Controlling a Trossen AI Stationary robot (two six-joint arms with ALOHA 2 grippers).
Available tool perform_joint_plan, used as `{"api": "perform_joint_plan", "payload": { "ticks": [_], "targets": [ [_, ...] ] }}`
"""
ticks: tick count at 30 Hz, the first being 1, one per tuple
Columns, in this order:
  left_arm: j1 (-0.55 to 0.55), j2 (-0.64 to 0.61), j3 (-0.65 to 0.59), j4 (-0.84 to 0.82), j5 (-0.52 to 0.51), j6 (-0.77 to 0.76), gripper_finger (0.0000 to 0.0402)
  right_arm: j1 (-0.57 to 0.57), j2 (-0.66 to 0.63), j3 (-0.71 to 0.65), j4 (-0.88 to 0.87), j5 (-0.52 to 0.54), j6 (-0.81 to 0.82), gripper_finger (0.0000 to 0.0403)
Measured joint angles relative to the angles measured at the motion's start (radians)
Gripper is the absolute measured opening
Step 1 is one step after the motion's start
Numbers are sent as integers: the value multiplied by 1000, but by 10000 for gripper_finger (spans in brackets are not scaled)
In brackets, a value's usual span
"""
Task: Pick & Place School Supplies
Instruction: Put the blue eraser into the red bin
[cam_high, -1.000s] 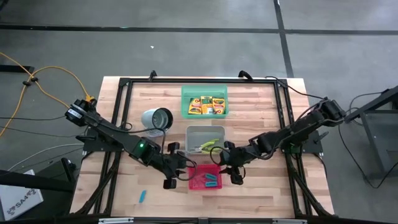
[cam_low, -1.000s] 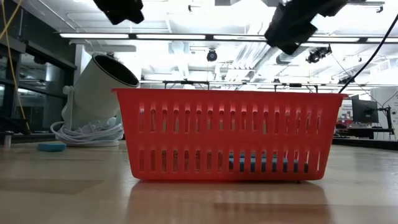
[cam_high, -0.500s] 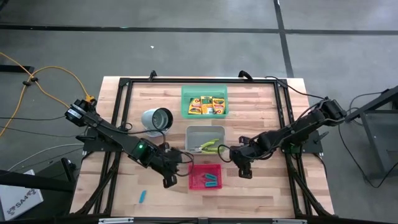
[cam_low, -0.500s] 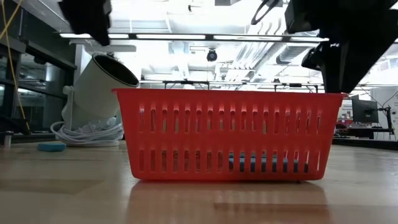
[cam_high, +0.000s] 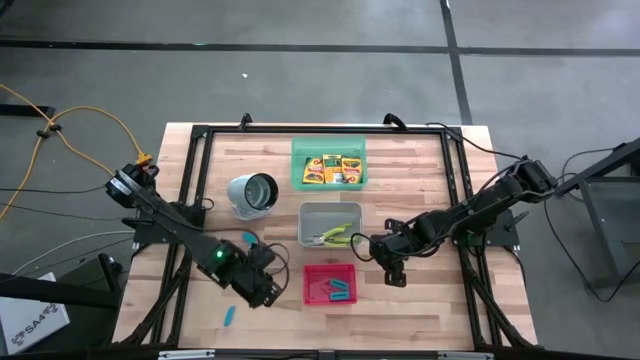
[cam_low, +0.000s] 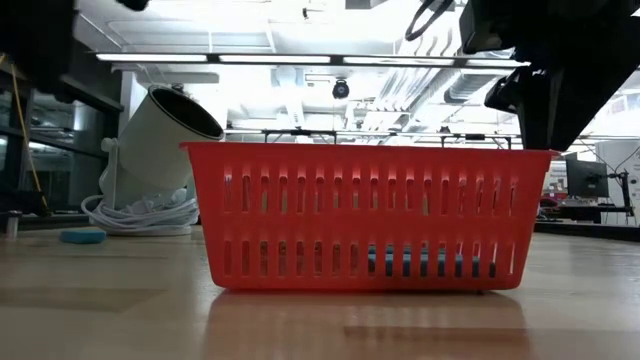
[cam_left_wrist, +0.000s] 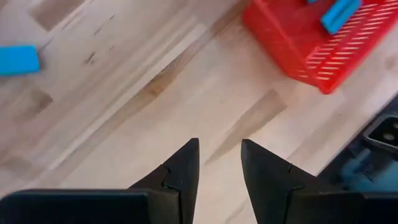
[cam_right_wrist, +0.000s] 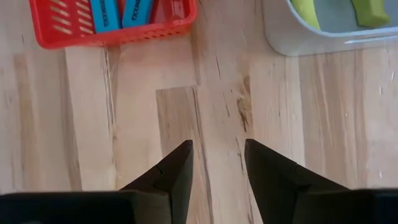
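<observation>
Presently, stray blue piece (cam_high: 231, 316): lies on the counter (cam_high: 420, 300), well left of the red tray (cam_high: 329, 284).
Left tool (cam_high: 268, 295): just left of the red tray, fingers spread, empty.
Blue pieces (cam_high: 339, 291): inside the red tray.
Right tool (cam_high: 395, 277): just right of the red tray, fingers spread, empty.

Wooden table (cam_high: 420, 160) with three trays, white cup (cam_high: 252, 193), loose blue piece (cam_high: 230, 316).
</observation>
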Motion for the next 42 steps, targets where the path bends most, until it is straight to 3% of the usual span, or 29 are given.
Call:
{"api": "perform_joint_plan", "payload": {
  "ticks": [8,27,42],
  "targets": [
    [-122,87,0,7,-9,-257,114,34,0,0,-3,8,-47,136],
    [-381,111,0,-63,10,-721,114,122,0,0,6,60,7,136],
    [-394,188,0,-57,44,-811,114,129,0,-1,16,60,7,136]
  ]
}}
